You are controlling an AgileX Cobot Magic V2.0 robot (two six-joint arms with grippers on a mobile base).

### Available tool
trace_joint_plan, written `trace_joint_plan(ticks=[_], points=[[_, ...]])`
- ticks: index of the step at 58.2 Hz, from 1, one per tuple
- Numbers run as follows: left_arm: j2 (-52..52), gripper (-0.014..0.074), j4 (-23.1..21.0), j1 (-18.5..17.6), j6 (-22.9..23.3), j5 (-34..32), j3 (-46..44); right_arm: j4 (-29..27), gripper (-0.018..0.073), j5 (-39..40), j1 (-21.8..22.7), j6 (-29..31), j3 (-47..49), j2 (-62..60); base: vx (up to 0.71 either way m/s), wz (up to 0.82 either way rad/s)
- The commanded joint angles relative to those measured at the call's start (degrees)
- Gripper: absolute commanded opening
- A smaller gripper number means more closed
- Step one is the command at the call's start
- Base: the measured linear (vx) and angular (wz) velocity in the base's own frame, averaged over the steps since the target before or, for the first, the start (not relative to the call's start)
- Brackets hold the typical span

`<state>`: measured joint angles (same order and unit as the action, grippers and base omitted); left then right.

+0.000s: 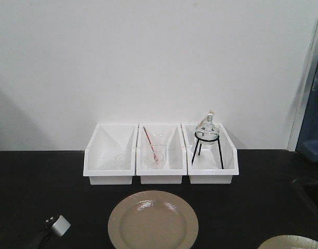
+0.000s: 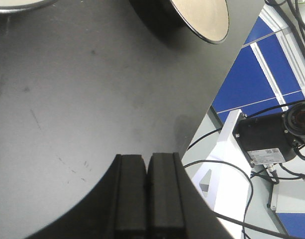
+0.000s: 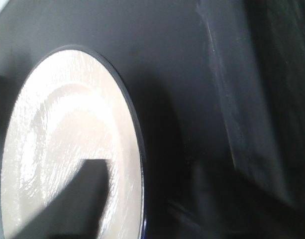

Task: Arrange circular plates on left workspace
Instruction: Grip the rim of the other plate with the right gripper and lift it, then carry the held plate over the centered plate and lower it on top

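One circular plate (image 1: 153,220), beige with a dark rim, lies flat on the black benchtop (image 1: 39,181) in front of the middle bin. It also shows far off in the left wrist view (image 2: 194,17). A second plate (image 1: 291,242) is at the lower right edge. In the right wrist view this plate (image 3: 67,139) fills the left half. My right gripper (image 3: 142,199) straddles its rim, with one finger (image 3: 87,194) on the top face and the other dark below. My left gripper (image 2: 147,164) is shut and empty, low over bare benchtop at the front left (image 1: 54,226).
Three white bins stand in a row at the back: the left one (image 1: 111,155) holds something clear, the middle one (image 1: 159,155) holds glassware with a red rod, and the right one (image 1: 210,155) holds a glass flask on a black stand. The bench's front edge and blue cabinet (image 2: 252,74) are beside the left gripper.
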<state>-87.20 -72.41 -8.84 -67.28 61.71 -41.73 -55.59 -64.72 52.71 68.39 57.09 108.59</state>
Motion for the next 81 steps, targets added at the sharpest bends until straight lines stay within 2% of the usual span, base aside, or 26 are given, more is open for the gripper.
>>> trace_joint_plan(ticks=[1,9,23,30,39,43,49,57,63,71,79,81], points=[[2.16,0.0,-3.3,-0.28,-0.16,2.14,-1.06,-3.58,0.0602,-2.45,-1.15,0.75,1.49,-2.1,0.0,0.0],[2.16,-0.0001,-3.38,-0.28,-0.16,2.14,-1.06,-3.91,0.0608,-2.06,-4.92,1.04,1.49,-0.96,0.0,0.0],[2.16,-0.0001,-3.43,-0.28,-0.16,3.0,-1.06,-3.91,0.0503,-2.18,-10.52,0.28,1.49,3.53,0.0,0.0],[2.16,-0.0001,-3.43,-0.28,-0.16,4.04,-1.06,-4.03,0.0353,-2.1,-10.98,0.02,1.49,4.94,0.0,0.0],[2.16,-0.0001,-3.45,-0.28,-0.1,4.25,-1.06,-4.62,-0.0017,-2.43,-10.98,0.29,1.49,4.5,0.0,0.0],[2.16,-0.0001,-3.5,-0.28,-0.1,4.02,-1.06,-6.05,-0.0013,-2.88,-10.98,0.3,1.49,4.15,0.0,0.0],[2.16,-0.0001,-3.5,-0.28,-0.1,3.78,-1.06,-11.33,-0.0008,-4.4,-10.98,0.3,1.49,3.24,0.0,0.0],[2.16,-0.0001,-3.52,-0.28,-0.1,3.16,-1.06,-23.34,-0.0005,-8.06,-11.46,-0.13,1.49,1.59,0.0,0.0],[2.16,-0.0001,-3.52,-0.28,0.09,2.11,-1.06,-29.57,-0.0005,-9.24,-14.31,-1.36,1.49,-0.15,0.0,0.0],[2.16,-0.0001,-3.52,-0.28,1.07,1.36,-1.06,-36.84,-0.0005,-8.86,-21.75,-2.02,1.49,-2.24,0.0,0.0],[2.16,-0.0001,-3.47,-0.28,1.13,1.24,-1.06,-47.27,-0.0005,-5.86,-32.9,-2.22,1.49,-2.86,0.0,0.0],[2.16,-0.0001,-3.47,-0.28,1.12,1.3,-1.06,-47.27,-0.0005,-4.07,-35.15,-2.48,1.75,-2.86,0.0,0.0]])
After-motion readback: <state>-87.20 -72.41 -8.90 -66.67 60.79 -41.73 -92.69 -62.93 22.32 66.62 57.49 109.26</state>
